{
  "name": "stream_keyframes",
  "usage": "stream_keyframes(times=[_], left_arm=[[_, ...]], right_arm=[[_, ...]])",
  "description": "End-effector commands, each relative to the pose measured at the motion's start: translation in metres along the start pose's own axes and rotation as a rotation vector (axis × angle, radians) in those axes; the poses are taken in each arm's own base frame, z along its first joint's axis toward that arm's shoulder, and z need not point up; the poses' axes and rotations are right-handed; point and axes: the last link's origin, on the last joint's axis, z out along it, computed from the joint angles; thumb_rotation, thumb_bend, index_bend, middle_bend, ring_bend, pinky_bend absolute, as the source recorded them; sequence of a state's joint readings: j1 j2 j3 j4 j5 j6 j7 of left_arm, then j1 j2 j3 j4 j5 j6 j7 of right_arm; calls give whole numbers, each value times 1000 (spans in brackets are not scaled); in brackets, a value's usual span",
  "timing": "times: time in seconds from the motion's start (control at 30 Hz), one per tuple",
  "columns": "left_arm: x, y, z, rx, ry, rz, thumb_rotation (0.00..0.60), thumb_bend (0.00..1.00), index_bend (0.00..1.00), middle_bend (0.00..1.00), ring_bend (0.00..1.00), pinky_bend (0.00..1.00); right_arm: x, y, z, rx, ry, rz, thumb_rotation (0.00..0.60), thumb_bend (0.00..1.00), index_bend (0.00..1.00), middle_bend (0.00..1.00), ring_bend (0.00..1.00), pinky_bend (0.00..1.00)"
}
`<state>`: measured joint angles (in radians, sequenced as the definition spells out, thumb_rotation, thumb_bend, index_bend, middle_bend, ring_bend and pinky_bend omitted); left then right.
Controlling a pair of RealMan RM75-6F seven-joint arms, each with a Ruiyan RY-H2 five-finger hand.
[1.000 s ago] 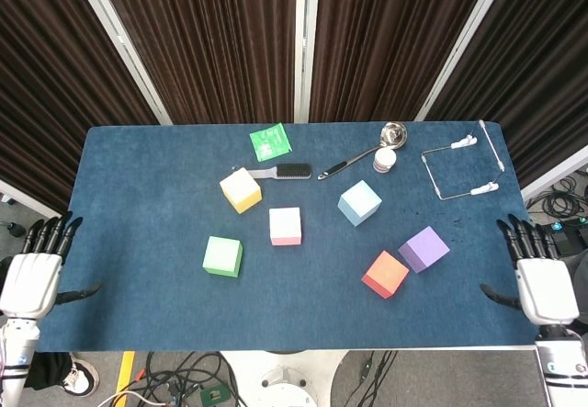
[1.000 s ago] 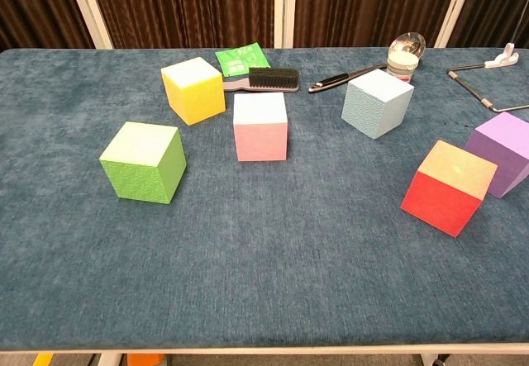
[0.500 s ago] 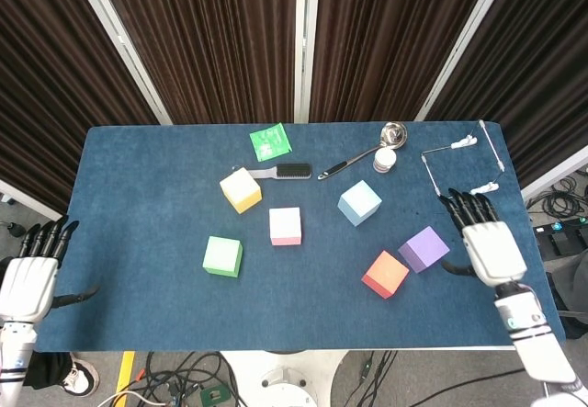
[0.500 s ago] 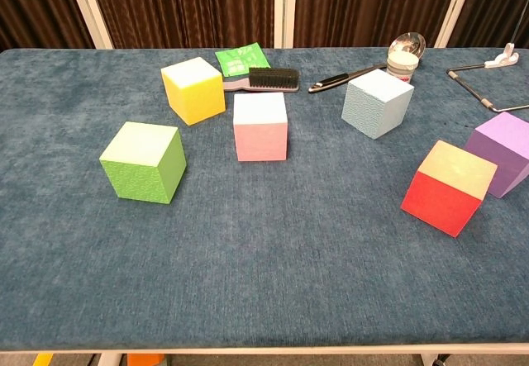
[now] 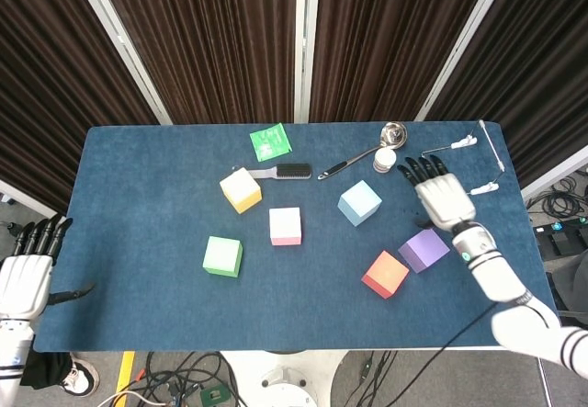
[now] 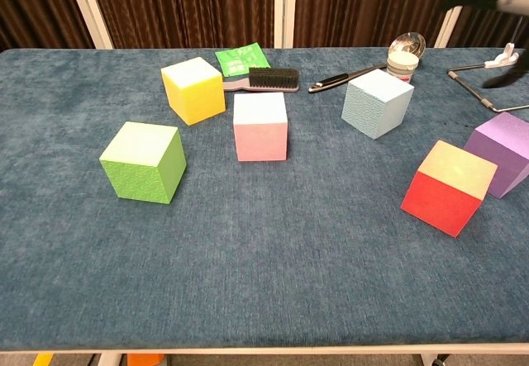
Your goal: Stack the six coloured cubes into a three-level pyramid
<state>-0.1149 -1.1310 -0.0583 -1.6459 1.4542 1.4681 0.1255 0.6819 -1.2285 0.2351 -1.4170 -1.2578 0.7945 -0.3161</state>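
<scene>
- Cubes lie singly on the blue desk (image 5: 138, 177), none stacked: yellow cube (image 5: 240, 190) and pink cube (image 5: 286, 226) near the middle, green cube (image 5: 222, 256) toward the front edge, light-blue cube (image 5: 359, 203) right of centre, red cube (image 5: 385, 274) and purple cube (image 5: 424, 249) just beside each other toward the front right corner.
- Right hand (image 5: 437, 194) hovers over the desk between the light-blue cube and the wire frame (image 5: 450, 173), fingers spread, holding nothing.
- Left hand (image 5: 26, 276) hangs off the front left corner, fingers apart and empty.
- Along the far edge: a green packet (image 5: 269, 141), a black brush (image 5: 283, 171), a ladle (image 5: 367, 149) and a small white jar (image 5: 384, 160).
</scene>
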Motion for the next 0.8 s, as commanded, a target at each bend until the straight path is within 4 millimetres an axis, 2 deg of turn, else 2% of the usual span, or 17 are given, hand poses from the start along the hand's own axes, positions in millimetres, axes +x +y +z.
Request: stream_keyframes(times=[0.03,0.23,0.47,0.8], left_arm=[[-1,-2,1,5,-3,-3,449,0,8,0,0,0],[-4,-3,2,-7,-1,-6,451,0,8,0,0,0],[-6,-7,5,-1,-9,-12,451,0,8,0,0,0],[-8,-12,5,13,-23,-15,451,0,9,0,0,0]], right_arm=[[-7,-15,22,48,-26,-51,600,86,0,8,0,0],[-16,-32,45,101,-42,-56,600,90,0,8,0,0],[-19,-43,61,144,-58,-88,600,95,0,10,0,0],[-27,-57,79,186,-73,-99,600,101,0,92,0,0]])
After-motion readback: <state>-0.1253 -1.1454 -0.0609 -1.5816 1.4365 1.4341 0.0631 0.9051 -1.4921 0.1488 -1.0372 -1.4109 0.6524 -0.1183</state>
